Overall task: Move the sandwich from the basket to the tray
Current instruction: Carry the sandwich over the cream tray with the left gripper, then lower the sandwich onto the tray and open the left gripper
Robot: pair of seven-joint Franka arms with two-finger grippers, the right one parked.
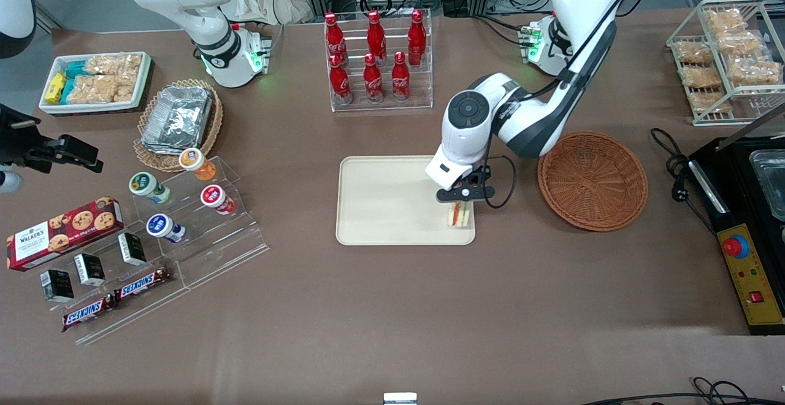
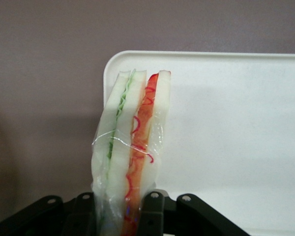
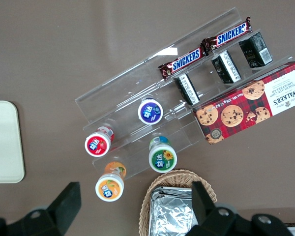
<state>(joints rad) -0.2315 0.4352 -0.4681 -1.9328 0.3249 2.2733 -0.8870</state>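
The sandwich [image 1: 458, 215], a wrapped wedge of white bread with red and green filling [image 2: 132, 147], is held at the corner of the cream tray [image 1: 386, 199] nearest the basket. My gripper [image 1: 460, 208] is shut on the sandwich, one black finger [image 2: 152, 211] pressed against each side. The wrist view shows the sandwich over the tray [image 2: 226, 123] corner; I cannot tell whether it touches the tray. The reddish-brown wicker basket [image 1: 592, 180] lies empty beside the tray, toward the working arm's end.
A rack of red cola bottles [image 1: 377, 55] stands farther from the front camera than the tray. A black appliance [image 1: 745, 221] sits at the working arm's end. An acrylic stand with cups and Snickers bars [image 1: 178, 233] lies toward the parked arm's end.
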